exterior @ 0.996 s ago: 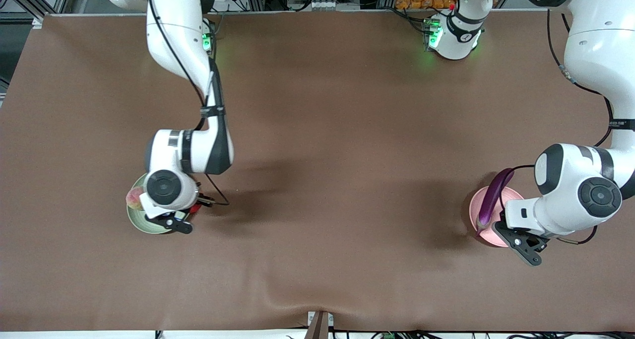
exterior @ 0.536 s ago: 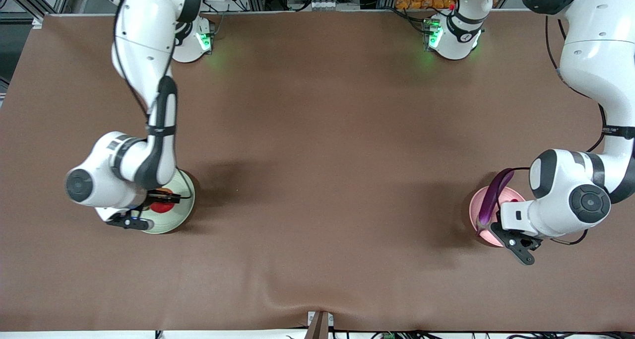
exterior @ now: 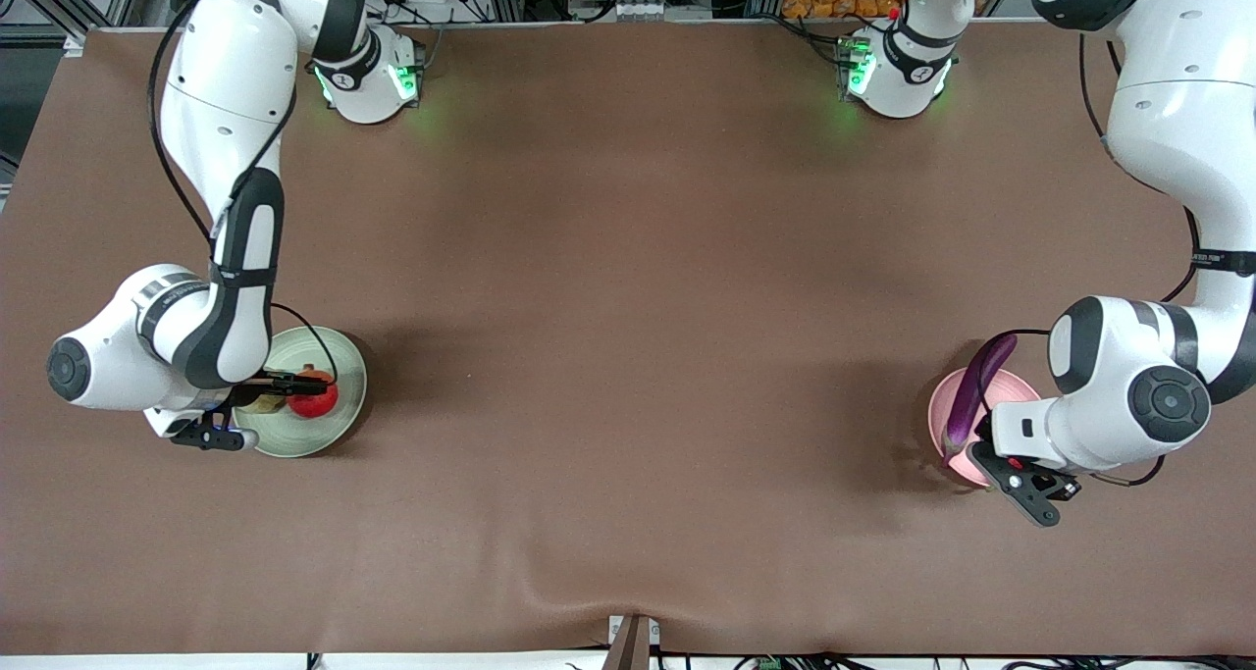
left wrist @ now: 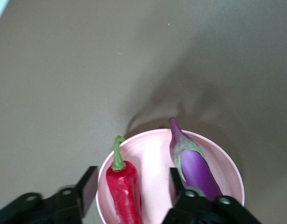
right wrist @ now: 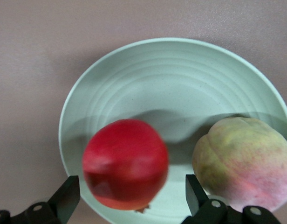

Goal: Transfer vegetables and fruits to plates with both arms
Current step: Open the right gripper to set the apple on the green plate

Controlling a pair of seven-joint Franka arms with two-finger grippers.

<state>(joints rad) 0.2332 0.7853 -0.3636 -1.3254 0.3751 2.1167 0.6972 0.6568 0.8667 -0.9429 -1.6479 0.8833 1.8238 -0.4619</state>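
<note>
Between the open fingers of my left gripper (left wrist: 133, 181) a red chili pepper (left wrist: 124, 189) with a green stem lies on the pale pink plate (left wrist: 153, 151), clear of both pads. Beside it the purple eggplant (left wrist: 195, 169) rests across the same plate (exterior: 1019, 386), and its far end (exterior: 973, 390) overhangs the rim. My right gripper (right wrist: 132, 192) is open over the pale green plate (right wrist: 171, 79). A round red fruit (right wrist: 126, 162) sits between its fingers with gaps on both sides. The peach (right wrist: 243, 161) lies next to it on that plate (exterior: 343, 361).
Brown cloth covers the whole table (exterior: 638, 307). The green plate is toward the right arm's end, the pink plate toward the left arm's end. Both arm bases (exterior: 365, 77) (exterior: 898, 72) stand along the edge farthest from the front camera.
Both grippers have opened. The right arm has swung toward its end of the table, uncovering the red fruit on the green plate. The left arm barely moved.
</note>
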